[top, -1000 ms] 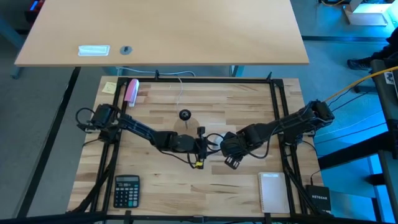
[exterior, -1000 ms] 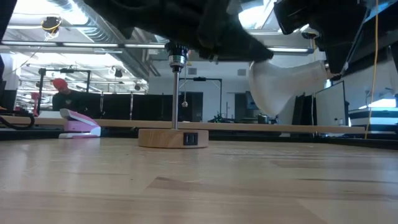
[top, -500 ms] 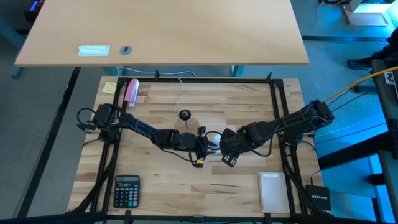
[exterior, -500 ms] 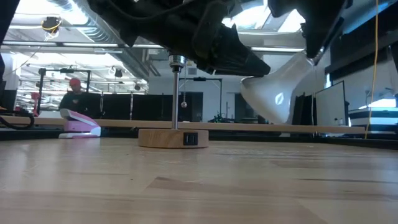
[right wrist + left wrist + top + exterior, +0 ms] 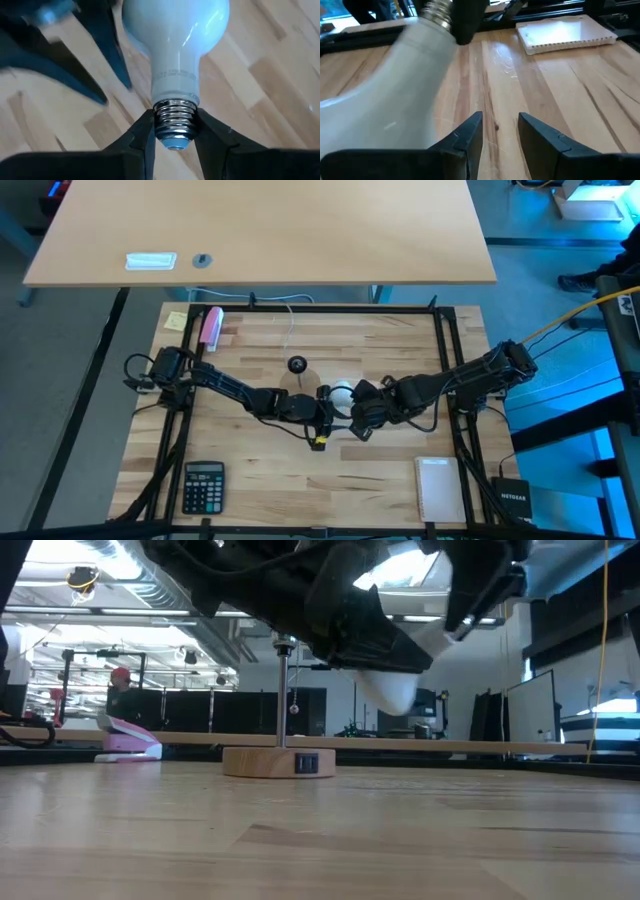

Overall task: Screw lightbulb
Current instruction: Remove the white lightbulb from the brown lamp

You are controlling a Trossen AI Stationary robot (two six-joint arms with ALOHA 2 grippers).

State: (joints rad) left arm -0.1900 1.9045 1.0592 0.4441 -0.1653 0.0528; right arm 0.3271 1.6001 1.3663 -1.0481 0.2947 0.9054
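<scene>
The lightbulb [image 5: 175, 55] is off the bench, held in the air by its metal screw base. In the right wrist view the threaded base sits squeezed between the two dark fingers [image 5: 137, 140] of the right pincer [image 5: 174, 135], with the white globe pointing away from the wrist. From above, the lightbulb [image 5: 342, 393] shows as a small white spot near the middle of the bench [image 5: 400, 470], right where the two arms meet. In the low view the pale globe [image 5: 388, 690] hangs clear above the wood, partly behind dark arm parts.

The right pincer [image 5: 356, 412] is clenched on the bulb's base. The left pincer [image 5: 322, 416] is just beside it, reaching in from the other side. In the left wrist view its fingers [image 5: 470, 135] stand apart with bare wood showing in the gap between them, grasping nothing; the lightbulb [image 5: 395, 100] fills that picture beside them, very close.

A little farther back on the bench stands the round wooden disc [image 5: 278, 761] with a thin upright post and socket [image 5: 284, 645] on top; from above it is the small dark spot [image 5: 297, 364] behind the pincers, apart from the bulb.

Around the edges lie a calculator [image 5: 204, 485] at the near left, a white notepad [image 5: 438, 486] at the near right, and a pink stapler [image 5: 211, 327] at the far left. In the room beyond, a person in a red cap [image 5: 121, 690] is visible.
</scene>
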